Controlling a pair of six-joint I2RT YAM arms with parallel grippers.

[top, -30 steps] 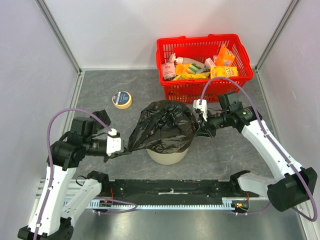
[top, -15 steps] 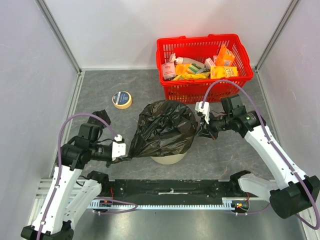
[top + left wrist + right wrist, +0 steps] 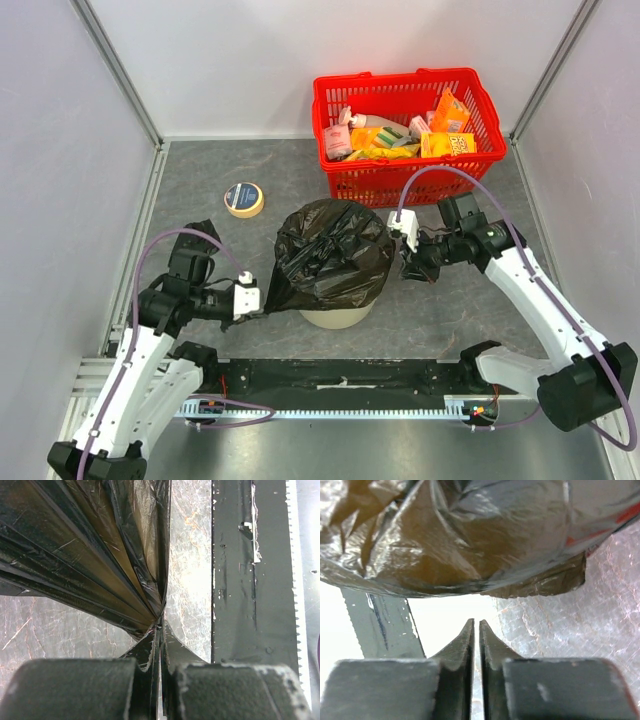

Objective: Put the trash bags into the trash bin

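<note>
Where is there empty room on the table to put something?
Bare table lies behind the tape roll, and between it and the red basket. Also front right, between the trash bin and right arm. Crowded around the bin, where the left arm and right arm reach the trash bag.

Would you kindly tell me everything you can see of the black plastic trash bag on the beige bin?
The black crinkled plastic trash bag is glossy thin film, bunched in folds. It sits loosely over the mouth of the round beige plastic bin, covering the opening and hanging over its rim. One corner is pulled taut leftwards, pinched in the shut left pincer. The shut right pincer sits just short of its other side, gripping nothing.
</note>
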